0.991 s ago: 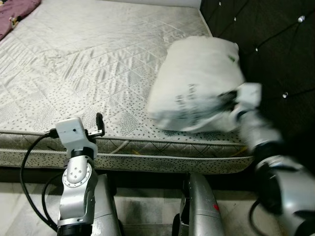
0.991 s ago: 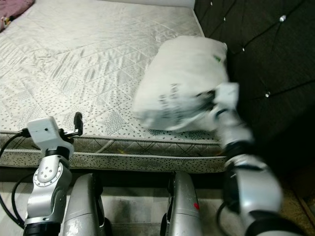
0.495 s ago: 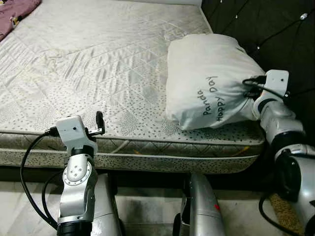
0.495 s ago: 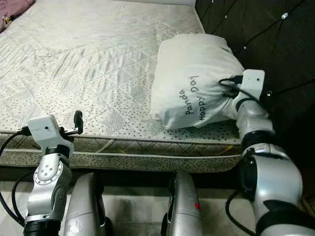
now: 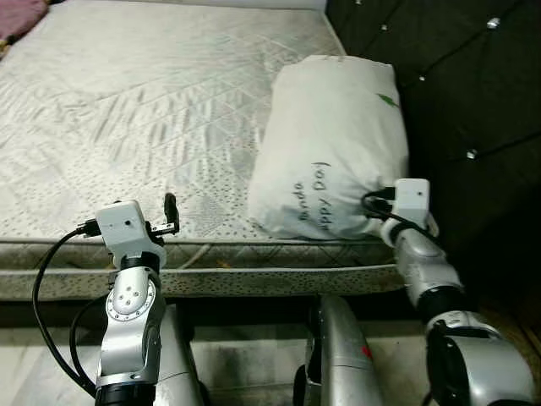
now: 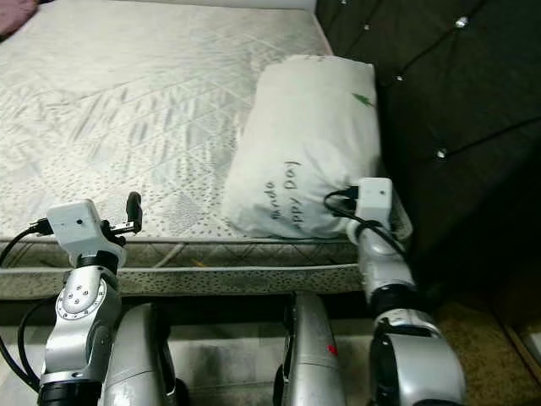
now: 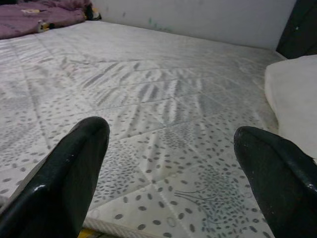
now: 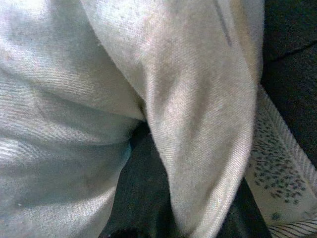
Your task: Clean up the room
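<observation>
A white pillow (image 5: 334, 144) with dark lettering lies on the mattress (image 5: 127, 101), its right side against the black tufted headboard (image 5: 473, 93). My right gripper (image 5: 376, 216) is at the pillow's near corner by the mattress's front edge. In the right wrist view the pillow cloth (image 8: 74, 74) folds tightly over a black finger (image 8: 143, 188), so the gripper is shut on the pillow. My left gripper (image 5: 172, 213) hovers at the mattress's front edge, well left of the pillow. It is open, with bare mattress showing between its fingers (image 7: 74, 168).
A purple cloth (image 7: 34, 15) lies bunched at the mattress's far left corner. The headboard runs along the right side of the bed. My silver legs (image 5: 338, 355) stand close against the bed's front edge, on pale floor.
The pillow, held up and blurred a second ago, now lies settled on the mattress beside the headboard. My right arm has come down and back toward the front edge. The left arm is unchanged.
</observation>
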Controlling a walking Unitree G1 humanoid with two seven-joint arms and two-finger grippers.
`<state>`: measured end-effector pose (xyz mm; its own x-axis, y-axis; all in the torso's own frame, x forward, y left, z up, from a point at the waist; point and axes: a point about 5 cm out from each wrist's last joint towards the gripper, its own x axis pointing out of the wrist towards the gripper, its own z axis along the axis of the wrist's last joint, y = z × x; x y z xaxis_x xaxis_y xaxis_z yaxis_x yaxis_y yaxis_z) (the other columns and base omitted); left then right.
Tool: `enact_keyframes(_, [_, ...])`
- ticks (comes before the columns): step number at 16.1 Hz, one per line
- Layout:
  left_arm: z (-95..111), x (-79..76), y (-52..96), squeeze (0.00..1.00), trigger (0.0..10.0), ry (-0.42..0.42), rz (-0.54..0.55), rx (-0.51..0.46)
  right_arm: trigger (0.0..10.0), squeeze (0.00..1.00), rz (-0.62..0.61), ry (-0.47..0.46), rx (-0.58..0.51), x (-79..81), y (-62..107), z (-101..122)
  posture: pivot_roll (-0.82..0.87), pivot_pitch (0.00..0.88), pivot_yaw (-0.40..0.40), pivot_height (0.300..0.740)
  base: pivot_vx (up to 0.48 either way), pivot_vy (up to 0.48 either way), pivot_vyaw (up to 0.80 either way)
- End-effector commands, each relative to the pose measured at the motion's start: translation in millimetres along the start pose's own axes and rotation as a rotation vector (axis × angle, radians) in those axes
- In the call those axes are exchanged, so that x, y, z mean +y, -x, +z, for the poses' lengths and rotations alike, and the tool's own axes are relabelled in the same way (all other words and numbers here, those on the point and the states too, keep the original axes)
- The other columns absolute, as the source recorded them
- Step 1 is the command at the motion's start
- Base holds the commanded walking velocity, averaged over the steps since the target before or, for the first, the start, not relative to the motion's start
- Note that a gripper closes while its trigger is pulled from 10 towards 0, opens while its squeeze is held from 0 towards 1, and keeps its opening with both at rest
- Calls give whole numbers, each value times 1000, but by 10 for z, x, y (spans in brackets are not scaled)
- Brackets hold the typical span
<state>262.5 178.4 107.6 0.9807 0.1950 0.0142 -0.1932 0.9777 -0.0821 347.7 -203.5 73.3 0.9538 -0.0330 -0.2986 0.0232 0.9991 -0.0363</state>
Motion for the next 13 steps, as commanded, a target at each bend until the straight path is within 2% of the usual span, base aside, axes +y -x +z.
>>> enact_keyframes(1, [12, -34, -24, 0, 10000, -11, -18, -5, 0, 0, 78, 24, 0, 154, -40, 52, 52, 0, -36, 522, 0, 0, 0])
enact_keyframes(2, [15, -33, -30, 0, 10000, -11, -18, -6, 0, 0, 76, 25, -6, 144, -54, 94, 52, 0, -36, 522, 0, 0, 0])
enact_keyframes(4, [20, -23, -49, 0, 10000, -13, -12, -8, 0, 0, 78, 85, -72, 46, -172, 566, 63, 0, -43, 522, 0, 0, 0])
enact_keyframes(5, [22, -27, -49, 0, 10000, -13, -11, -10, 0, 0, 73, 94, -95, -3, -189, 700, 68, 0, -47, 522, 0, 0, 0])
enact_keyframes(6, [26, -20, -42, 0, 10000, -13, -5, -12, 0, 0, 38, 101, -143, -118, -197, 914, 73, 0, -51, 522, 0, 0, 0])
enact_keyframes(7, [30, 11, -33, 0, 10000, -15, 8, -15, 0, 0, -36, 95, -197, -306, -181, 1174, 79, 0, -58, 522, 0, 0, 0])
enact_keyframes(8, [29, 31, -29, 0, 10000, -17, 17, -15, 0, 0, -88, 90, -218, -427, -158, 1288, 83, 0, -62, 522, 0, 0, 0])
enact_keyframes(9, [25, 52, -24, 0, 10000, -20, 27, -14, 0, 0, -150, 75, -235, -581, -121, 1390, 85, 0, -64, 522, 0, 0, 0])
enact_keyframes(10, [25, 60, -23, 0, 10000, -21, 30, -15, 0, 0, -181, 68, -240, -660, -100, 1429, 85, 0, -64, 522, 0, 0, 0])
enact_keyframes(11, [23, 64, -24, 0, 10000, -22, 35, -13, 0, 0, -246, 78, -219, -828, -55, 1436, 87, 0, -64, 522, 0, 0, 0])
enact_keyframes(13, [27, 66, -32, 0, 10000, -25, 35, -11, 0, 0, -313, 75, -174, -1000, -6, 1372, 87, 0, -59, 522, 0, 0, 0])
